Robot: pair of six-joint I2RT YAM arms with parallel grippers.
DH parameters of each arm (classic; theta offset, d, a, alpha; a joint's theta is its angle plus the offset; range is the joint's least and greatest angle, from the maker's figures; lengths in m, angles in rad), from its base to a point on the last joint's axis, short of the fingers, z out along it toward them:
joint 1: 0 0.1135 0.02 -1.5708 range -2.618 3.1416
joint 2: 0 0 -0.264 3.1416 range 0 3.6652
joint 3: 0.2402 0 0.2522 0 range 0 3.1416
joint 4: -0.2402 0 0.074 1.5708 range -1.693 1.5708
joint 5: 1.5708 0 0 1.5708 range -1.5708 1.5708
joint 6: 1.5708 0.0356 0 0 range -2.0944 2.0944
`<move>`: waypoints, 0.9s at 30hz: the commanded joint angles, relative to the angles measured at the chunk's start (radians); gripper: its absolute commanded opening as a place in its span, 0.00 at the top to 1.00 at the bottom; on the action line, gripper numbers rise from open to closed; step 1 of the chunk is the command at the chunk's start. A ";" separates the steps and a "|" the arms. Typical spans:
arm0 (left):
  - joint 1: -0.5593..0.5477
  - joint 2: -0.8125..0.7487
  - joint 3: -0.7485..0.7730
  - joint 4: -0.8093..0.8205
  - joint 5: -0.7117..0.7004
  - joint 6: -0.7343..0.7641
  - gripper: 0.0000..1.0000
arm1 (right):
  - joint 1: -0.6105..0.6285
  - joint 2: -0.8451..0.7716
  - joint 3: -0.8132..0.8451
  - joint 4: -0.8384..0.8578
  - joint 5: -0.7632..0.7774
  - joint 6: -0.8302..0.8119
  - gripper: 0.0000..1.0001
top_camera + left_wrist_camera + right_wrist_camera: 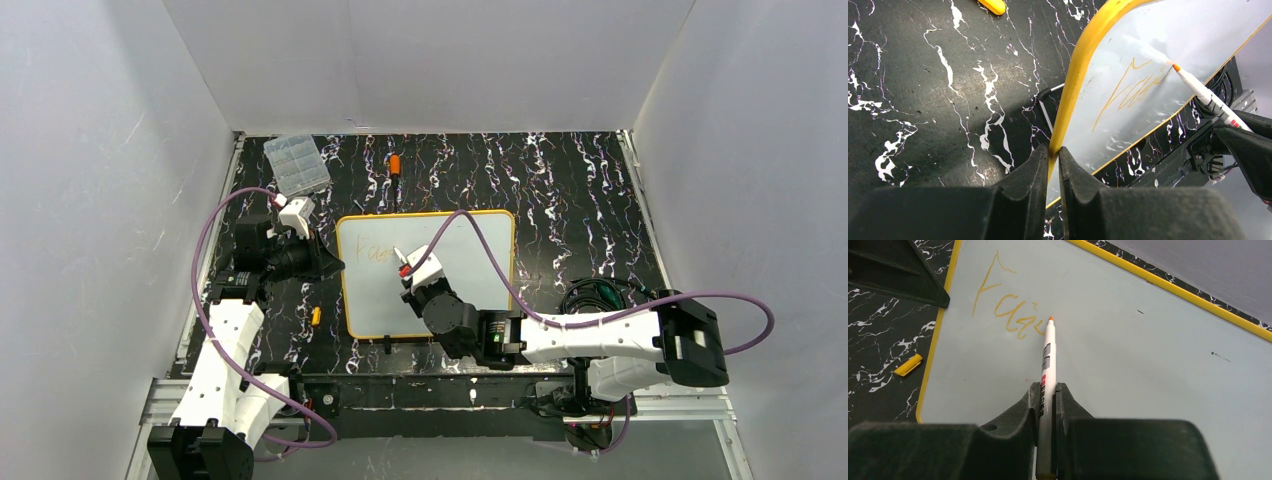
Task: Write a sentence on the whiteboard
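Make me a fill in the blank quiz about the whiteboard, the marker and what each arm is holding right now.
1. The right fingers grip a marker whose tip is ____.
2. The left fingers are shut on the yellow rim of the ____.
3. In the top view, the marker's tip sits at the ____ end of the sentence written so far.

Missing words: orange; whiteboard; right.

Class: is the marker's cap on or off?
Off. The marker, held in the right gripper, shows a bare orange tip beside the writing on the whiteboard.
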 commanded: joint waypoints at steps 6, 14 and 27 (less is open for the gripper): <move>-0.004 -0.008 0.018 -0.013 0.035 -0.004 0.89 | -0.008 0.000 0.040 -0.010 0.036 0.040 0.99; -0.004 -0.008 0.017 -0.013 0.033 -0.004 0.90 | -0.004 -0.020 -0.001 -0.087 0.000 0.142 0.99; -0.005 -0.007 0.018 -0.013 0.032 -0.004 0.90 | 0.031 -0.030 -0.016 -0.148 0.024 0.199 0.99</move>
